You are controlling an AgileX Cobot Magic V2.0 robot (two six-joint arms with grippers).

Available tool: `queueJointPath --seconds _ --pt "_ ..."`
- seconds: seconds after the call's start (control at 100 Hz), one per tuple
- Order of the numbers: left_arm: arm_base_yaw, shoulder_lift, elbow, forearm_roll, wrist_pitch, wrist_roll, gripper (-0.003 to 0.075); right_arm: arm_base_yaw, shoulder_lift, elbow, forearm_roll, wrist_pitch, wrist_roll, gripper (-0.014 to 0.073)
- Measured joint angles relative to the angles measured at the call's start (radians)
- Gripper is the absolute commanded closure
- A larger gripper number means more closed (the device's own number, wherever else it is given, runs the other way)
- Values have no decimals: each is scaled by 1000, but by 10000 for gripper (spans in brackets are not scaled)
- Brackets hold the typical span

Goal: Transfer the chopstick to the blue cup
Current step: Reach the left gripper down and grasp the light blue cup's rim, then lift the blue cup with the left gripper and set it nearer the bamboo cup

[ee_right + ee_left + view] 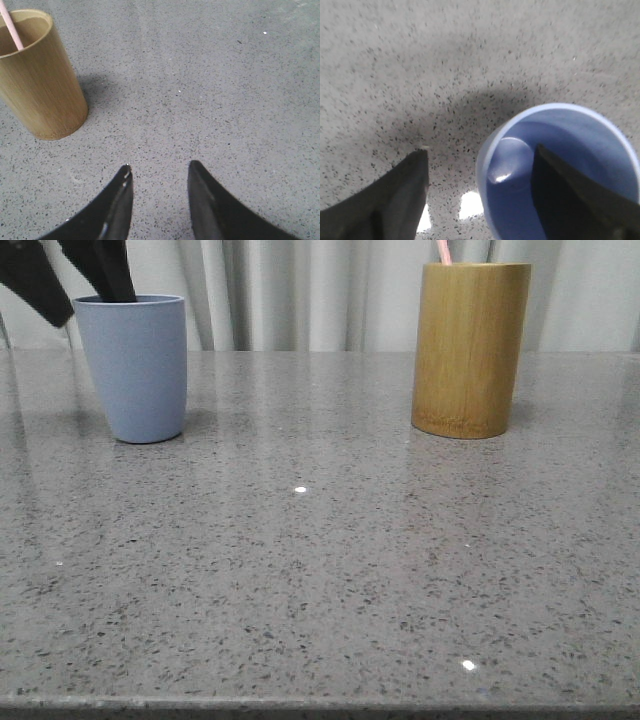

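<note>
we see the chopstick standing in the bamboo holder, at about one o'clock on the speckled table, well apart from the blue cup at ten o'clock. our left gripper hangs open over the cup, one finger inside its rim. our right gripper is open, holding nothing, near the holder.

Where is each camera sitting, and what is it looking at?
Front view: low at the table's edge, facing forward at blue cup and bamboo holder; left end effector shows.
Left wrist view: above the blue cup, looking down; one finger over the cup.
Right wrist view: above the table, looking down; holder with chopstick; right end effector open.
Shared: front and left wrist views both show the cup.
</note>
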Motion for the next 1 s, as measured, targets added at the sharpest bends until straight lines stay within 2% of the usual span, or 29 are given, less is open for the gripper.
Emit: queueJointPath --seconds 0.13,0.21,0.28,0.37,0.44,0.76,1.0 --pt "0 35 0 0 11 0 300 0 0 0 0 0 0 300" --pt "0 53 0 0 13 0 352 0 0 0 0 0 0 300" --pt "0 62 0 0 13 0 450 0 0 0 0 0 0 300" --pt "0 62 0 -1 13 0 633 0 0 0 0 0 0 300" --pt "0 62 0 -2 13 0 743 0 0 0 0 0 0 300" --pt "-10 63 -32 -7 16 0 739 0 0 0 0 0 0 300" --pt "-81 82 -123 -7 -1 0 739 0 0 0 0 0 0 300"
